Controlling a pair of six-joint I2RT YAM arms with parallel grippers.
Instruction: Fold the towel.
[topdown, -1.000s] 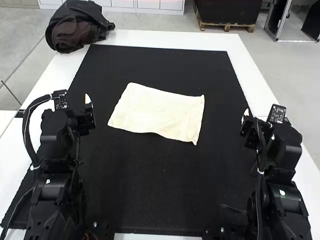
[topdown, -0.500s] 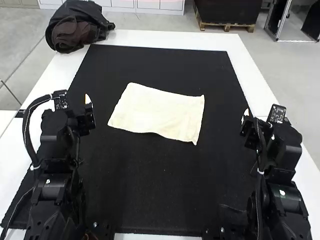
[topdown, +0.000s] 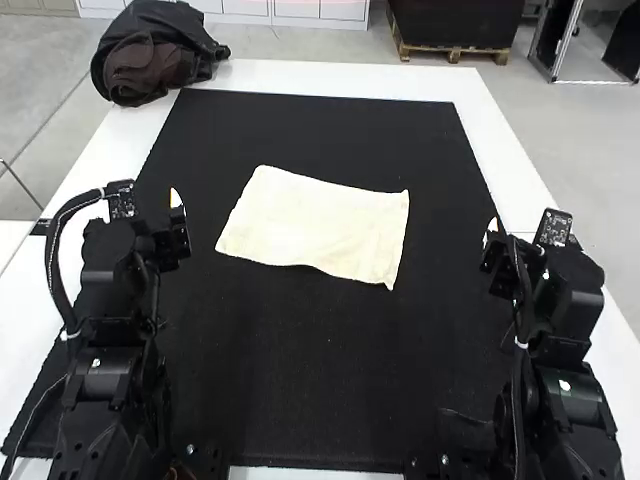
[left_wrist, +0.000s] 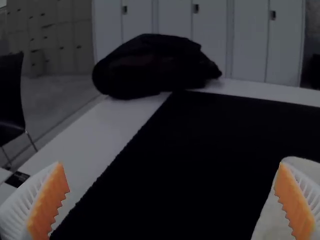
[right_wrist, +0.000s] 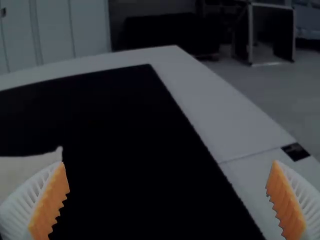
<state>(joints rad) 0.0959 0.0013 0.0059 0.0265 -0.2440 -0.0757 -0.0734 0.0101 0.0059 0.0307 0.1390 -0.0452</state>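
Left wrist view: the left hand (left_wrist: 171, 185) is spread, nothing grasped; the right hand (right_wrist: 168, 185) is likewise opened and empty. Between them, the towel (topdown: 315, 225) is laid spread on the black mat (topdown: 320, 360) covering the bench (topdown: 485, 130). Apparently, all folding is left to be done.

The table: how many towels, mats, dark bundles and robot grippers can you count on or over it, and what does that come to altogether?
Towels: 1, the cream towel
Mats: 1, the black mat
Bundles: 1, the dark bundle
Grippers: 2, the left gripper and the right gripper
Total: 5
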